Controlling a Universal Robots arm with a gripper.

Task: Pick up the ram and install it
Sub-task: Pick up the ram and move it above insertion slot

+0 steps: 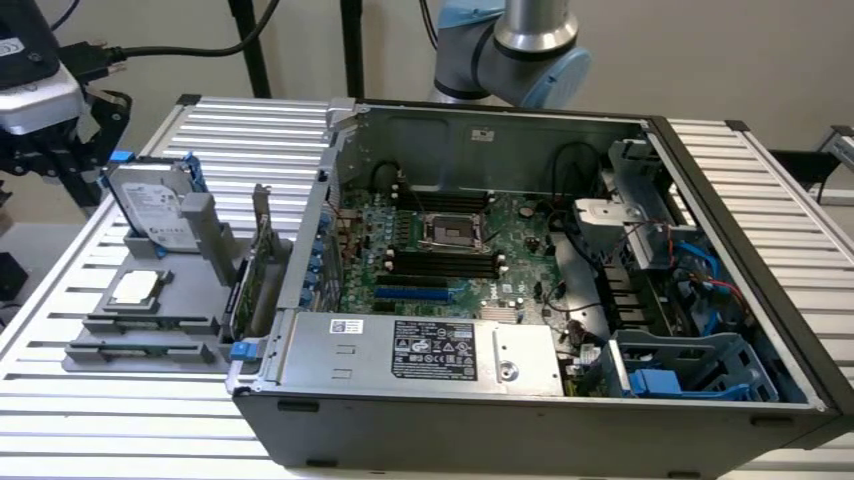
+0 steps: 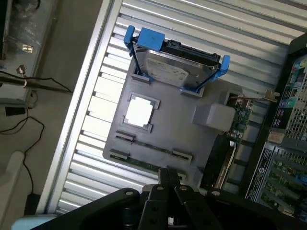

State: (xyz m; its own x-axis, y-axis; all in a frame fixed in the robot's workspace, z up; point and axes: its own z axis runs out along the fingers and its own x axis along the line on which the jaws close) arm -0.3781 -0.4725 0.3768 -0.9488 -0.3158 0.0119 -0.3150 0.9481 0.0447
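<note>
Hovering with clenched fingers, the gripper (image 2: pixel 168 172) hung over the gray holder (image 2: pixel 168 129); the ram (image 2: pixel 141 164) seemingly lay in its slot just beside the fingertips; writing on the hard drive (image 2: pixel 165 72) was unreadable.

The arm (image 1: pixel 534 35) is cut off at the exterior view's top edge. In the wrist view, part of the ram (image 2: pixel 139 163) is hidden behind the gripper (image 2: pixel 168 178); the computer case (image 2: pixel 288 158) is cropped.

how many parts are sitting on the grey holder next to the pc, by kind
on the grey holder:
hard drive: 1
processor chip: 1
expansion card: 1
ram sticks: 2 that I can make out
total: 5
</note>
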